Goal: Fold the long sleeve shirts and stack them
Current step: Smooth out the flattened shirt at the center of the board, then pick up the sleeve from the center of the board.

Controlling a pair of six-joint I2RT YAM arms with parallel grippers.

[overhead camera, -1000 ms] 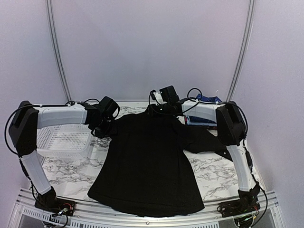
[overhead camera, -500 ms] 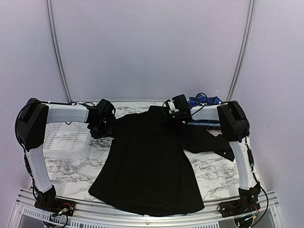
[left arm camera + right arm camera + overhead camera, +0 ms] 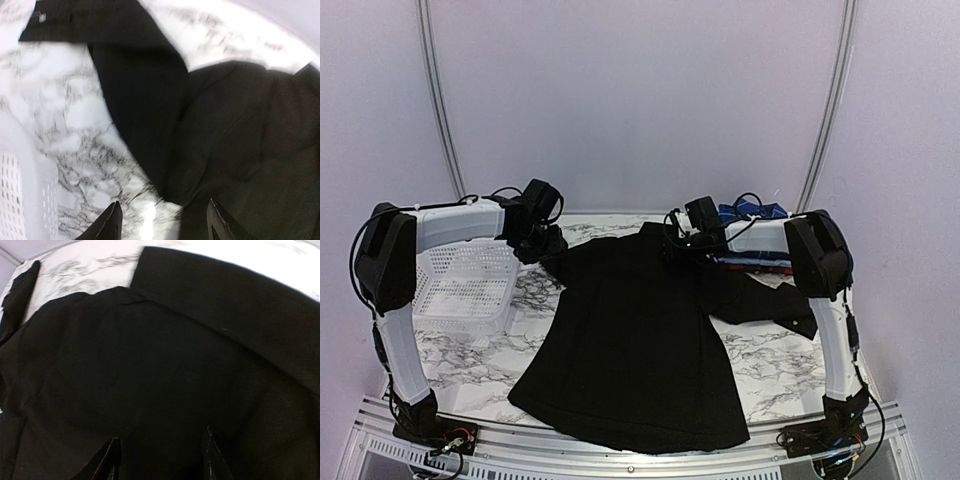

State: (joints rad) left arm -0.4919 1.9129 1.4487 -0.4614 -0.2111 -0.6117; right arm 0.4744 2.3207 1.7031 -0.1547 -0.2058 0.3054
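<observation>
A plain black long sleeve shirt point(image 3: 630, 340) lies spread flat on the marble table, hem toward the arms' bases. Its right sleeve point(image 3: 765, 298) stretches out to the right. The left sleeve point(image 3: 135, 85) runs across the marble toward the back. My left gripper point(image 3: 536, 238) hovers above the shirt's left shoulder, open, with only table and cloth below its fingers point(image 3: 111, 222). Over the collar and right shoulder, my right gripper point(image 3: 682, 240) also stands open, black cloth point(image 3: 165, 370) lying flat beneath it. Folded shirts point(image 3: 752, 240) in blue plaid and red are stacked at the back right.
A white mesh basket point(image 3: 460, 285) stands at the left of the table, its rim point(image 3: 20, 170) close to my left gripper. The folded stack sits right behind my right arm's wrist. Bare marble point(image 3: 780, 370) shows to the right of the shirt's hem.
My left gripper lifted and drew back from the shirt's left shoulder, its jaws opening wider. My right gripper shifted right along the collar and opened slightly. The shirt stayed flat.
</observation>
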